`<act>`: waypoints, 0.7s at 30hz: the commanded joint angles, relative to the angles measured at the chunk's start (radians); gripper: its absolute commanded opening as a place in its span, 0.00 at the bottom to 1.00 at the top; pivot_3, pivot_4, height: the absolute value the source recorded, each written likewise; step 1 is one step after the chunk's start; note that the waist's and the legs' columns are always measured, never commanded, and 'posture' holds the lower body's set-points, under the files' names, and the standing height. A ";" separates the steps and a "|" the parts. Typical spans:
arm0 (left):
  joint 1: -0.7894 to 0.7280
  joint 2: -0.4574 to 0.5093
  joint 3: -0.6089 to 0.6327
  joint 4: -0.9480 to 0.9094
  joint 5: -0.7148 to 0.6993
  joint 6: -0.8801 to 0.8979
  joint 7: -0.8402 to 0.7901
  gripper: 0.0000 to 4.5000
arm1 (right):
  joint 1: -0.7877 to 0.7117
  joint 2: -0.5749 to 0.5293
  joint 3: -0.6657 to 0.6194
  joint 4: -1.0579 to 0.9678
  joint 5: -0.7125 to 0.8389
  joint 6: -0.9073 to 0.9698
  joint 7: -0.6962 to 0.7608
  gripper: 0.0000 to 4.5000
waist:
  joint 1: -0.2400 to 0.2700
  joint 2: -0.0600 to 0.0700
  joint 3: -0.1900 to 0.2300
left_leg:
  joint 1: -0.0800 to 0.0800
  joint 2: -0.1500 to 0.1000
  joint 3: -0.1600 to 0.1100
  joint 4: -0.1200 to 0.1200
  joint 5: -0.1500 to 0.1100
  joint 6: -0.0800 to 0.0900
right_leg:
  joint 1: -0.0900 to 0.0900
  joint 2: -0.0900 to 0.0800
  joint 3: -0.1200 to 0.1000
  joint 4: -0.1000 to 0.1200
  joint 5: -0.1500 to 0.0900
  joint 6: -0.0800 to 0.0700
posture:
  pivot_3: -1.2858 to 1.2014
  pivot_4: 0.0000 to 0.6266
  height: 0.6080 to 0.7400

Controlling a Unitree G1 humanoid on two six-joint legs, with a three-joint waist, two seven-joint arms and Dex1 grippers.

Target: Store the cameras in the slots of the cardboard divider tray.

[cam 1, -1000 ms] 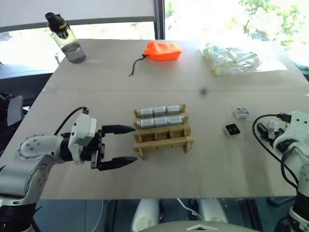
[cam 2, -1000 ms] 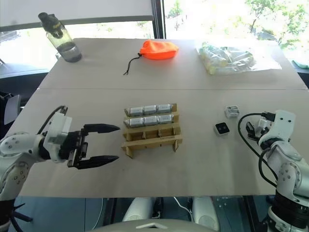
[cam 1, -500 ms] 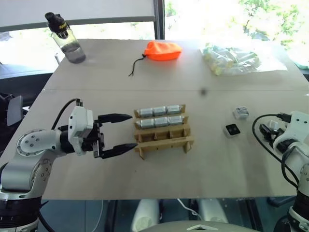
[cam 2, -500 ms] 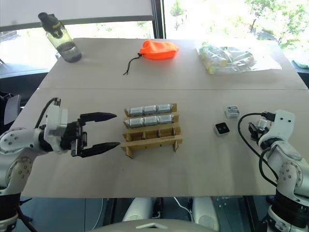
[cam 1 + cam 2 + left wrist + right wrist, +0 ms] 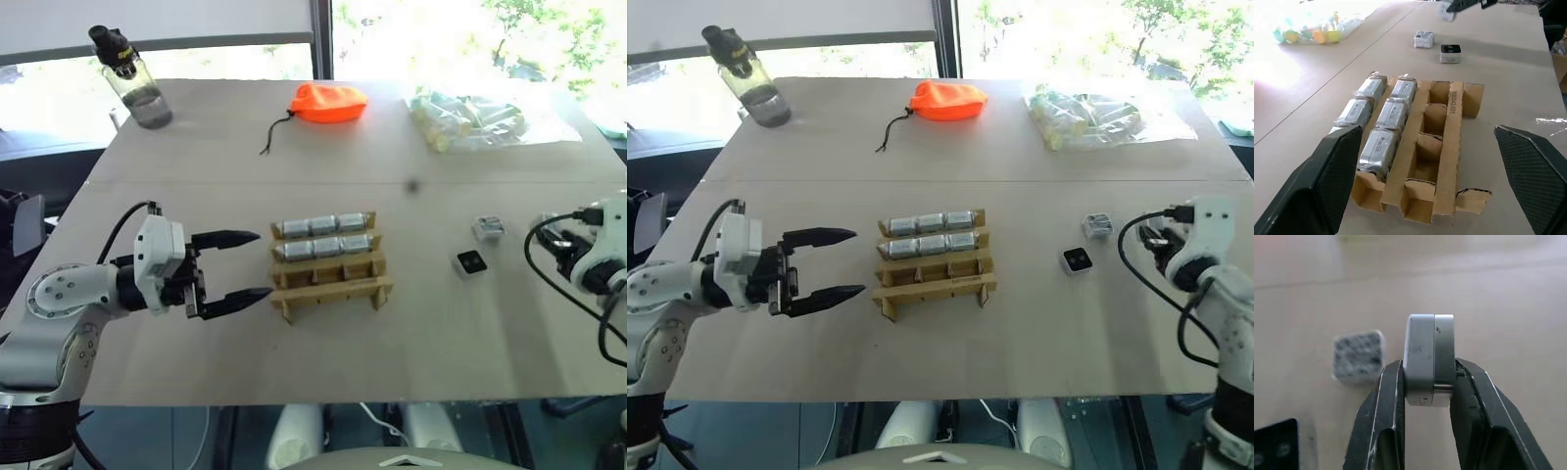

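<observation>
Right wrist view has the right tool [image 5: 1428,382] clamped on one of the cameras [image 5: 1429,360], lifted off the counter [image 5: 441,343]. The cardboard divider tray [image 5: 331,269] sits mid-counter: two back rows look full, six in, front row empty. Two loose cameras [image 5: 472,262] [image 5: 488,228] wait at its 3 o'clock. Left tool [image 5: 233,269] hangs wide open at the tray's 9 o'clock. Orange pouch [image 5: 330,102], plastic bag [image 5: 470,121] and water bottle [image 5: 134,80] sit far back, nothing blocking the way.

Cardboard divider tray [image 5: 1455,128] slat — printed no., approx "M8050-001"
</observation>
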 commanded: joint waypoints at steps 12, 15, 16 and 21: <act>0.153 0.005 0.178 -0.076 -0.015 -0.006 0.060 1.00 | -0.530 -0.039 0.660 0.364 -0.135 -0.603 0.922 0.16 | -0.023 -0.004 0.003 | -0.001 0.002 -0.001 0.000 0.002 -0.004 | -0.002 0.001 -0.001 0.000 0.000 -0.001 | 0.52 0.24 0.89; 0.188 0.009 0.213 -0.099 -0.014 0.002 0.072 1.00 | -0.628 0.055 0.773 0.418 -0.173 -0.613 0.981 0.16 | -0.020 -0.004 0.003 | -0.003 0.002 -0.002 0.000 0.002 -0.004 | -0.002 -0.001 -0.003 0.000 0.000 -0.001 | 0.52 0.24 0.89; 0.198 0.009 0.222 -0.106 -0.014 0.006 0.078 1.00 | -0.648 0.075 0.801 0.438 -0.192 -0.611 0.992 0.16 | -0.019 -0.004 0.003 | -0.003 0.002 -0.002 0.000 0.002 -0.004 | -0.002 -0.002 -0.003 0.000 0.000 -0.001 | 0.52 0.24 0.89; 0.278 -0.015 0.283 -0.154 -0.021 0.012 0.099 1.00 | -0.732 0.152 0.927 0.563 -0.318 -0.692 1.042 0.16 | -0.017 -0.004 0.003 | -0.005 -0.001 -0.003 0.001 0.002 -0.004 | -0.002 -0.007 -0.005 0.000 0.001 -0.001 | 0.52 0.24 0.89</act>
